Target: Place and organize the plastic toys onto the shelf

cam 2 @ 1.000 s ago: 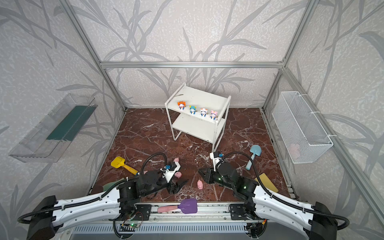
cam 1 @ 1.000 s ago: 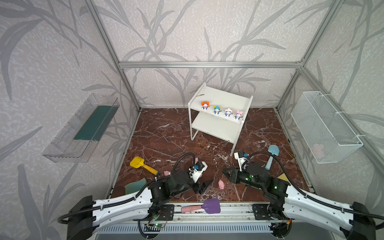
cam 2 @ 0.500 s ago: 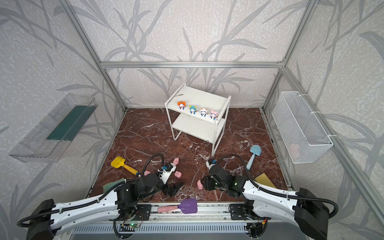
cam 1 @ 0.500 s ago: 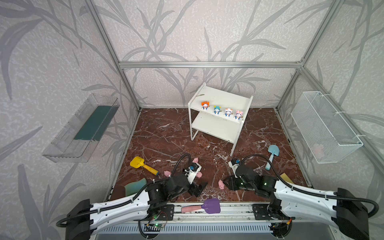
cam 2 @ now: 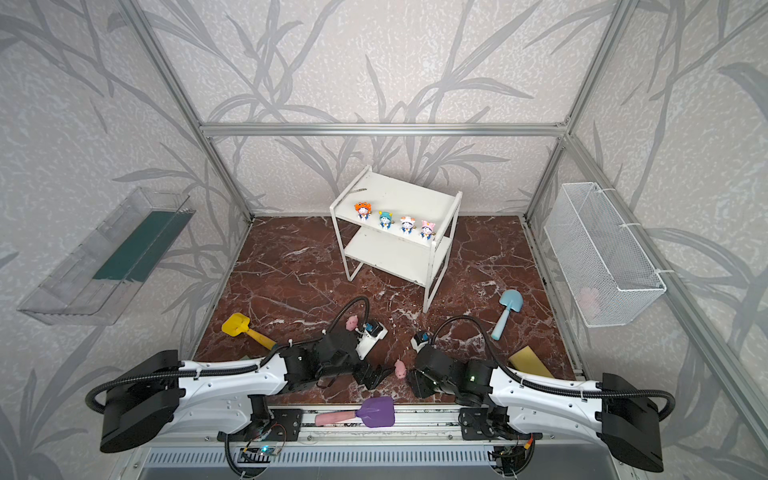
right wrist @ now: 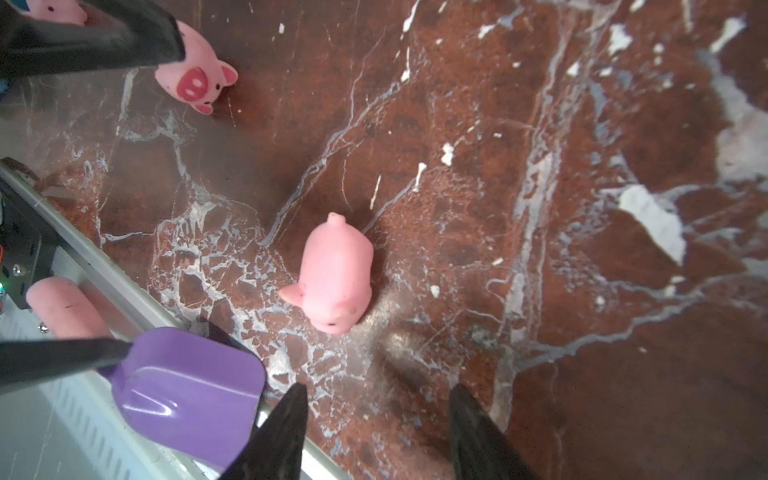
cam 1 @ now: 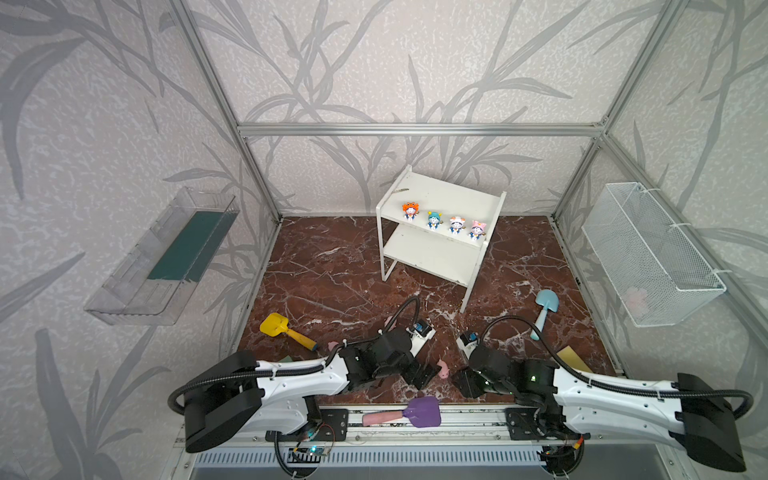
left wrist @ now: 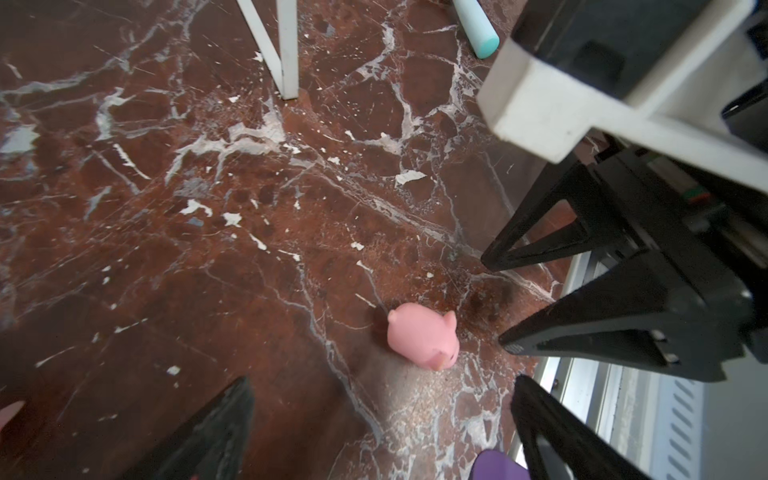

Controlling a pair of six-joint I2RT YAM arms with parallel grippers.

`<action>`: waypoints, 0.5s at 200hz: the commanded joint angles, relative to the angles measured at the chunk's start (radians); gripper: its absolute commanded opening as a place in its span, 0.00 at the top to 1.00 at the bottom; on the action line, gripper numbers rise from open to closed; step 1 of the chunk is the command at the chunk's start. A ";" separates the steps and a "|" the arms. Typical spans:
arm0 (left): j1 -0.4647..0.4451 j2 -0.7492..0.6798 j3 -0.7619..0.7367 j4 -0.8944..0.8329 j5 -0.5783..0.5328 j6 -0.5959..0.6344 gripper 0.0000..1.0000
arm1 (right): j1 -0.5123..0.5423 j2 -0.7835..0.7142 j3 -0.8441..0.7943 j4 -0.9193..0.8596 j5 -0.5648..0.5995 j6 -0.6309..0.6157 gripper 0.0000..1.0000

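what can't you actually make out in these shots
Pink thing in the basket: both top views, mesh blurs it, unidentifiable.
Green sponge: both top views, left arm covers most.
Corner pig: right wrist view, cut off by the edge.
Figurines: both top views, faces too small.

Bright, even, diffuse light. Top views sharp, lines bowed toward edges. Soft shadow beside pink pig (right wrist: 336,274), glare on purple shovel (right wrist: 187,386).
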 commanded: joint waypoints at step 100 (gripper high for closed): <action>-0.032 0.009 -0.050 0.000 0.018 -0.145 0.01 | 0.009 0.211 0.047 0.079 0.073 -0.049 0.49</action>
